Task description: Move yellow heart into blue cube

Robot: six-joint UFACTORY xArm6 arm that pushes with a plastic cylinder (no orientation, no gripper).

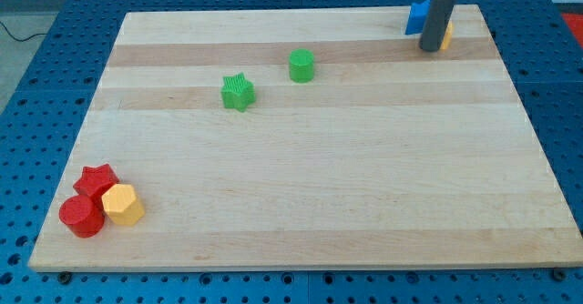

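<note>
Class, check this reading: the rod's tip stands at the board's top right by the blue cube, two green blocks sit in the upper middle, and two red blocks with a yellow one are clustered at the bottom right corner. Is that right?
Not quite. The camera view shows the red star, red cylinder and yellow block clustered at the view's bottom left, not bottom right. The rest stands: my tip is beside the blue cube, and the green star and green cylinder sit upper middle.

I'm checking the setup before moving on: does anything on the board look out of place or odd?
Nothing stands out. My tip stands at the view's top right, against the blue cube and a mostly hidden yellow block. All blocks sit flat on the board.
</note>
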